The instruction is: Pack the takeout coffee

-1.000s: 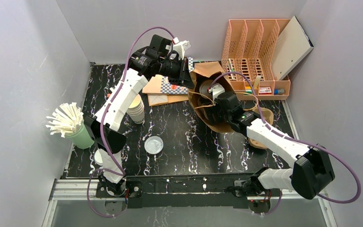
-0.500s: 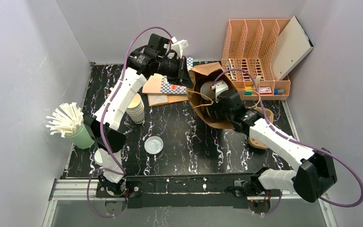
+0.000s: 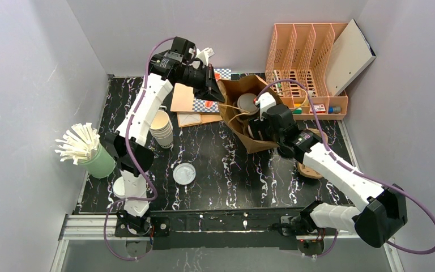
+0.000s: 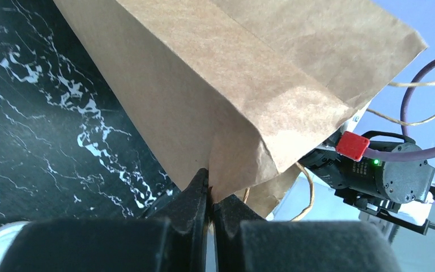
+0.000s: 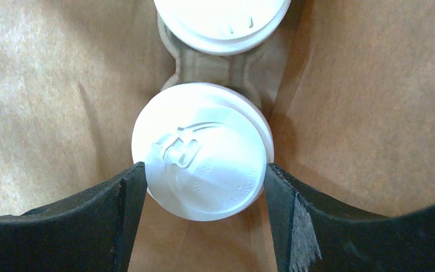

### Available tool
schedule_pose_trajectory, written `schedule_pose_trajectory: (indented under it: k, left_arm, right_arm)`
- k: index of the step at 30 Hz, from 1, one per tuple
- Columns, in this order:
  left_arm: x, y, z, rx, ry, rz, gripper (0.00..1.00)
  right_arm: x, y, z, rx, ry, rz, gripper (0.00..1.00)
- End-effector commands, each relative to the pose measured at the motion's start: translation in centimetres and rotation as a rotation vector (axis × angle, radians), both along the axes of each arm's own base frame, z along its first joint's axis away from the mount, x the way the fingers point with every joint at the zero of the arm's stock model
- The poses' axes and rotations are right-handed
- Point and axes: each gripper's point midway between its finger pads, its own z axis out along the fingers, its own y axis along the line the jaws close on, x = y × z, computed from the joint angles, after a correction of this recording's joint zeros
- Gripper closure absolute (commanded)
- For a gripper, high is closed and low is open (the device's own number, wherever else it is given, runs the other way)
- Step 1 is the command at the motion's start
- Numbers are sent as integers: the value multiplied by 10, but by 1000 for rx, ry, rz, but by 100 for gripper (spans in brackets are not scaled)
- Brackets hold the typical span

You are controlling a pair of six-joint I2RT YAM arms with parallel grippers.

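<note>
The left claw pinches the paper bag near the worktop's far edge, holding it open — so the right claw, clamped on a lidded cup, can seat it.

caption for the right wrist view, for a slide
Right gripper straddles a white-lidded cup in a cardboard carrier inside the brown paper bag, a second lidded cup beyond.

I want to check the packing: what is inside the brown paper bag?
One lidded cup is held between the fingers of the right gripper. A second lidded cup stands behind it, and a pulp carrier shows between them. The cup sides and the bottom of the bag are covered.
</note>
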Motion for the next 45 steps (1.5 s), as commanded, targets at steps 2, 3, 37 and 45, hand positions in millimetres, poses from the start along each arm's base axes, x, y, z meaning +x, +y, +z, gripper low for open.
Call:
schedule_pose_trajectory:
  k: [2,3,37,45]
  left_arm:
    - [-30,1,16,-41,102,-46,100]
    - [-31,1,17,-44,104,-45,100]
    - [-34,-7,30,-96,26,-94,100]
    - [-36,-8,25,-76,39,-93,100]
  right_arm:
    - [1,3,24,26,-34,22,52]
    - [1,3,25,25,-34,22,52]
    - [-18,9,-55,-84,269,59,50]
    - [-22,8,-68,-92,321,41,49]
